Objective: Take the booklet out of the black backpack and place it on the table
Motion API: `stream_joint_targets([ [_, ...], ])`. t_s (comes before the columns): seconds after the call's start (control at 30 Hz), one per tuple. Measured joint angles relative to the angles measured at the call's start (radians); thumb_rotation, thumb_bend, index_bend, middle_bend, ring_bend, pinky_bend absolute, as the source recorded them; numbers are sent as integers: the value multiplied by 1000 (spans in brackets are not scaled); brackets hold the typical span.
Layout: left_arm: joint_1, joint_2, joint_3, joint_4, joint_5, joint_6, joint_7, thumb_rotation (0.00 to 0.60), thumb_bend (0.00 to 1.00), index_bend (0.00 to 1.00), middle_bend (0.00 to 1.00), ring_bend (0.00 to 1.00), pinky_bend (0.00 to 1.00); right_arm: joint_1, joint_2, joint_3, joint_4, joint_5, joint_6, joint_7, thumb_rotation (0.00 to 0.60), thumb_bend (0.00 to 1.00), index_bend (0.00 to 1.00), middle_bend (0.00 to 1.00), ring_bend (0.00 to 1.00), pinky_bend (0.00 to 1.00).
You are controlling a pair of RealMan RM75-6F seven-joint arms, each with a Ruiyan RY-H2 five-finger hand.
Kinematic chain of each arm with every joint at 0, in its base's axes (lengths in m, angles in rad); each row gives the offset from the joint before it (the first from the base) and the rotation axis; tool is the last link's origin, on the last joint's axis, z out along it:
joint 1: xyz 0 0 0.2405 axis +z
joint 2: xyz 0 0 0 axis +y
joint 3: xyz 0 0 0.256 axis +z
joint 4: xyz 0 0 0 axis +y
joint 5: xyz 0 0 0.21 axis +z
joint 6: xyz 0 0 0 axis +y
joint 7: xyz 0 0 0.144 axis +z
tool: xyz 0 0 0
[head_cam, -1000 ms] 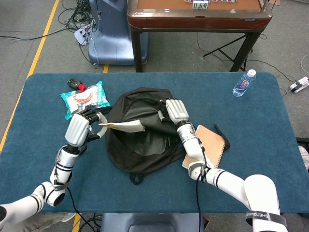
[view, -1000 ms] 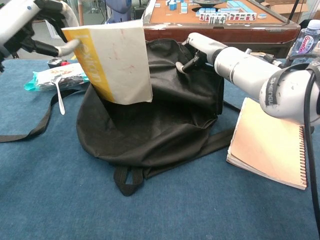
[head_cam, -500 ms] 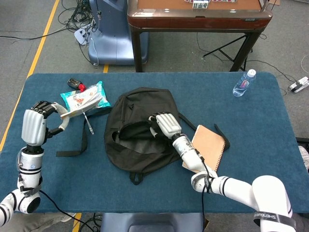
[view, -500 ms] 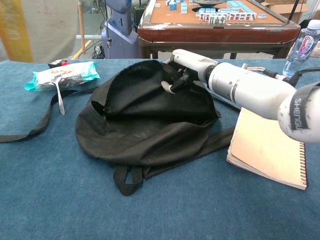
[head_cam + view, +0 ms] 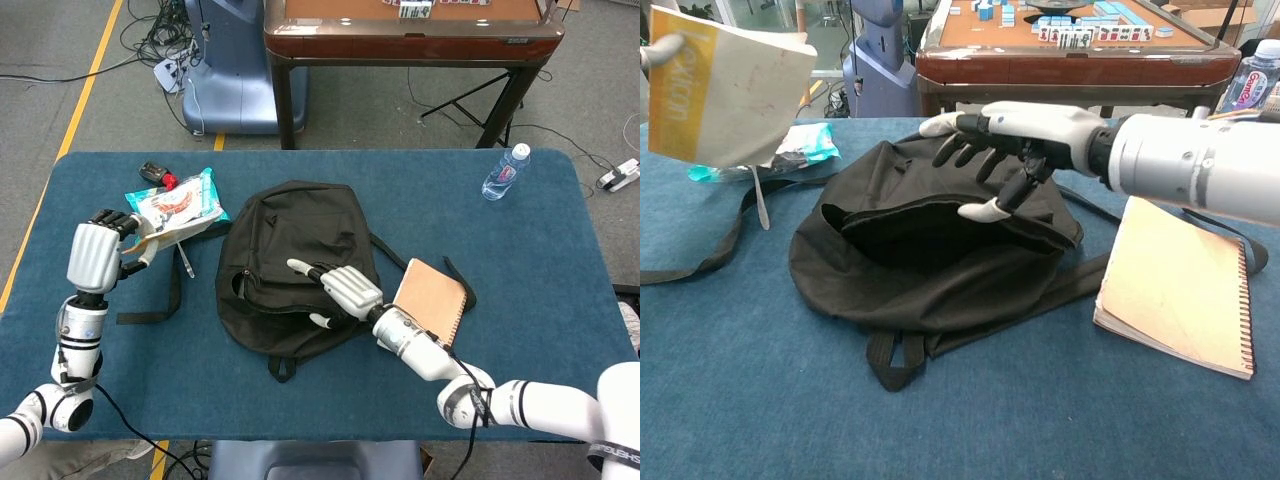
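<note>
Booklet (image 5: 725, 85) is out of the backpack (image 5: 295, 265) already, pinched in the left hand (image 5: 97, 255) up over the table's (image 5: 540, 250) left edge. It hangs tilted, so I'd guess it just needs lowering flat. Right hand (image 5: 1015, 135) hovers over the backpack, fingers (image 5: 980, 210) spread, holding nothing.

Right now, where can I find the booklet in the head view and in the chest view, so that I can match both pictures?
Head view: the booklet is at the left, seen almost edge-on, held by the left hand above the table, just left of the black backpack.
Chest view: the booklet fills the top left corner, its yellow band showing.
Shared landmark: the teal packet lies beside the booklet in both views.
</note>
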Motion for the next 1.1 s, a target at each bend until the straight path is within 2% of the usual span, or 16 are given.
stream_joint_targets([
  [0.23, -35, -53, 13, 9, -3, -70, 80, 600, 515, 730, 616, 549, 442, -55, 140, -7, -127, -35, 66, 5, 600, 288, 17, 157, 128, 201],
  [0.43, -33, -50, 41, -91, -9, -115, 175, 600, 514, 715, 615, 546, 442, -110, 218, -27, -152, -26, 140, -52, 600, 288, 17, 168, 128, 201],
  [0.5, -30, -40, 51, -138, -15, -136, 196, 600, 493, 651, 606, 540, 438, -135, 236, -41, -151, -14, 165, -76, 600, 288, 17, 171, 128, 201],
  [0.63, -24, 6, 72, -266, -46, -208, 220, 600, 234, 398, 498, 486, 403, -173, 262, -66, -134, 12, 197, -112, 600, 289, 16, 175, 128, 201],
  [0.73, -17, 56, 83, -358, -81, -260, 236, 597, 163, 275, 407, 418, 370, -197, 275, -79, -116, 23, 219, -129, 600, 288, 17, 175, 128, 201],
  [0.8, -11, 88, 88, -402, -102, -281, 243, 559, 152, 226, 371, 383, 358, -214, 283, -85, -104, 35, 234, -136, 600, 288, 17, 176, 128, 201],
  [1.0, 31, 168, 93, -467, -145, -294, 207, 372, 149, 168, 308, 321, 317, -264, 304, -101, -81, 56, 266, -132, 600, 288, 17, 180, 128, 200],
  [1.1, 60, 200, 93, -478, -162, -285, 178, 363, 149, 165, 300, 314, 310, -290, 315, -110, -71, 60, 280, -123, 600, 289, 17, 183, 127, 200],
])
